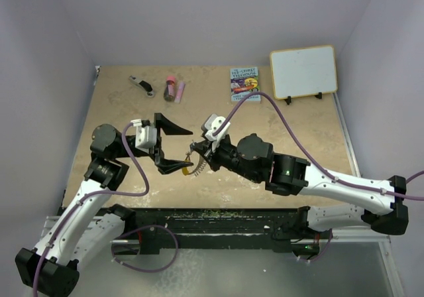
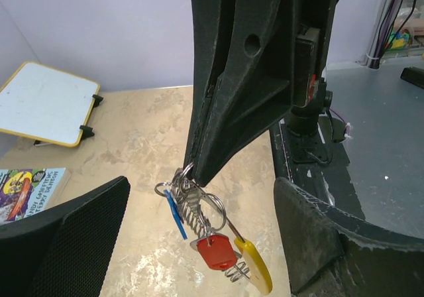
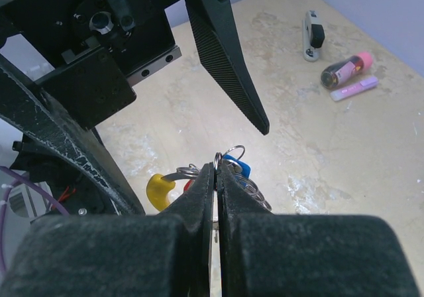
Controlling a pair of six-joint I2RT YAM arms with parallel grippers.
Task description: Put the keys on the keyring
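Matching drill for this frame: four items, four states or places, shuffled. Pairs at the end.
1. left gripper
2. right gripper
3. red key
4. whiteboard

A. propped up, far right corner
B. open, nothing between its fingers
C. shut on the keyring
D. dangling beside the keyring's yellow part

Pairs: 1-B, 2-C, 3-D, 4-A

Top view high, looking down — wrist views close, sharing keyring (image 2: 193, 212)

The right fingers (image 3: 199, 204) hide little of the keyring (image 3: 160, 189) — the book (image 2: 26, 191) is cut by the edge.
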